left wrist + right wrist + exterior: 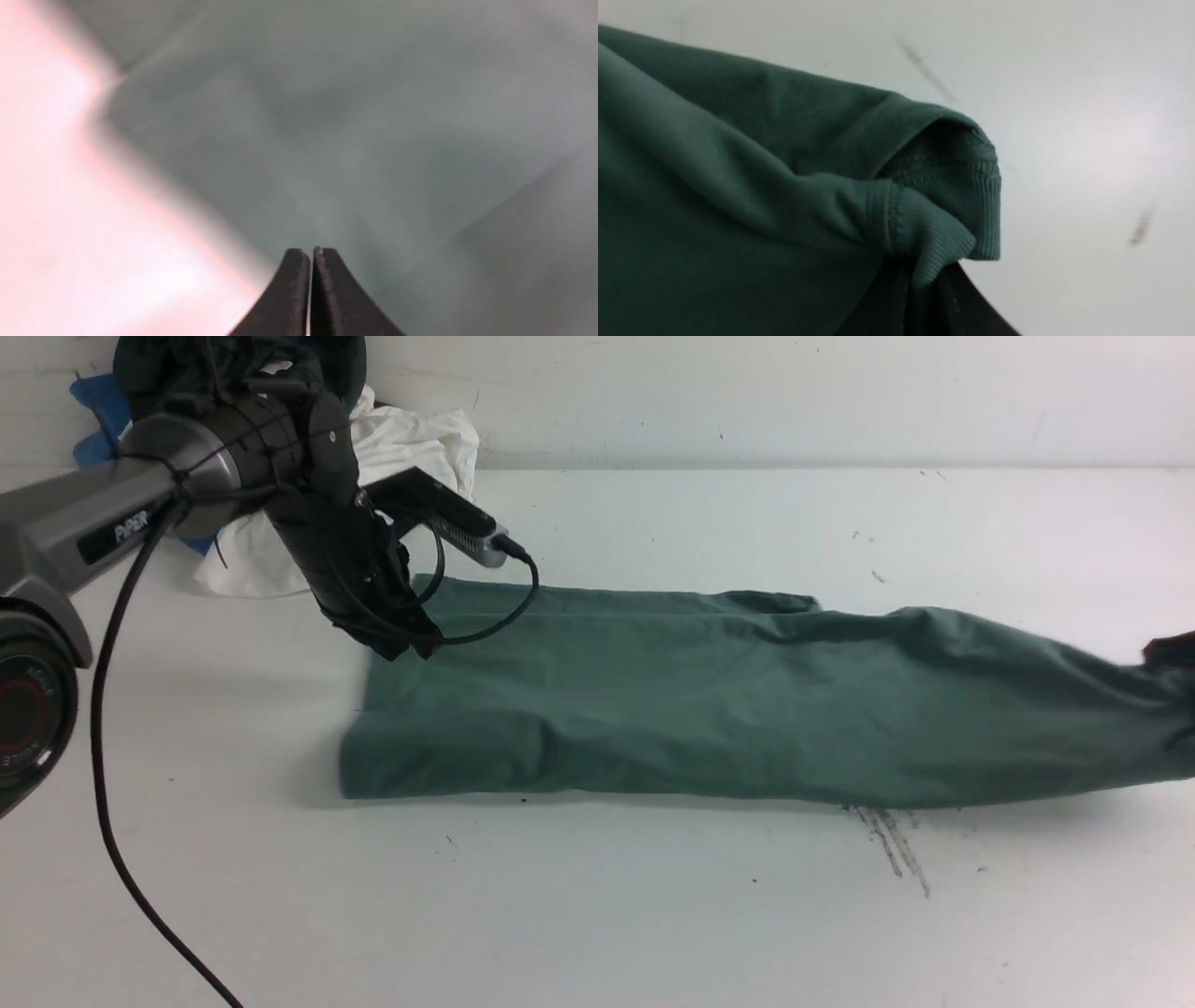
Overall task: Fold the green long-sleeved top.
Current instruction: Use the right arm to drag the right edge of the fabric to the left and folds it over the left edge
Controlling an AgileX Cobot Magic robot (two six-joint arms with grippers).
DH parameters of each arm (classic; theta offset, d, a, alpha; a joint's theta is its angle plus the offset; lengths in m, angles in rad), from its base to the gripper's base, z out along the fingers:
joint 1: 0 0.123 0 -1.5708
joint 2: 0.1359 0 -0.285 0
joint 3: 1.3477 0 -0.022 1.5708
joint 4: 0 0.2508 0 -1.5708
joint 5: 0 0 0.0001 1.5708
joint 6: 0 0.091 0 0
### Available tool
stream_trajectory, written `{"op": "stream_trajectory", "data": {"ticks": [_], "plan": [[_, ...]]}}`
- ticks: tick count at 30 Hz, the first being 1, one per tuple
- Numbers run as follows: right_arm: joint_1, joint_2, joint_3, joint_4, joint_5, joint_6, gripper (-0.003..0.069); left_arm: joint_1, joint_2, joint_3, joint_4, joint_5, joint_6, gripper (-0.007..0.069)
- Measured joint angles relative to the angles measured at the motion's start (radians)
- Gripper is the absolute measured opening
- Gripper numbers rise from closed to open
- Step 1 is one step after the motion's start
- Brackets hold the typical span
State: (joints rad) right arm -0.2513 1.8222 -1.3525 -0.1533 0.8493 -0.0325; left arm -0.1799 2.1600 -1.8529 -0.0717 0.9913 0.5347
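The green top (709, 700) lies folded into a long band across the middle of the white table (597, 915), running from left of centre to the right edge. The left gripper (312, 254) sits over its far left corner, fingers clenched together with nothing visible between them. The right gripper (924, 275) pinches the top's ribbed edge at the slightly raised right end.

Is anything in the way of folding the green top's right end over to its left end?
Only the left gripper, shut, at the back left corner of the sage-green cotton long-sleeved top; nothing else visible.
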Motion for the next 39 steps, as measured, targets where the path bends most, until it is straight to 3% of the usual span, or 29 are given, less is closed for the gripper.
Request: {"op": "stream_trajectory", "data": {"ticks": [4,7,9,16,23,35,39], "plan": [[-0.019,-0.130,-0.028,-0.115,0.040,0.059,0.0031,0.000,-0.071,0.000,0.007,0.001,-0.002,-0.0008],[0.012,-0.193,-0.082,-0.097,0.071,0.044,0.0031,0.000,-0.101,0.000,0.007,0.006,-0.002,-0.0008],[0.046,-0.216,-0.122,-0.059,0.087,0.019,0.0031,0.000,-0.110,0.000,0.007,0.011,-0.002,-0.0008],[0.334,-0.219,-0.336,0.215,0.120,-0.127,0.0031,0.000,-0.119,0.000,0.008,0.052,-0.002,-0.0008],[0.538,-0.097,-0.389,0.379,0.056,-0.149,0.0031,0.000,-0.119,0.000,0.007,0.051,-0.002,-0.0008],[0.636,0.157,-0.389,0.630,-0.061,-0.181,0.0031,0.000,-0.119,0.000,-0.016,0.049,-0.002,-0.0008],[0.657,0.248,-0.389,0.751,-0.065,-0.289,0.0097,0.000,-0.119,0.000,-0.016,0.046,-0.002,-0.0008]]}}
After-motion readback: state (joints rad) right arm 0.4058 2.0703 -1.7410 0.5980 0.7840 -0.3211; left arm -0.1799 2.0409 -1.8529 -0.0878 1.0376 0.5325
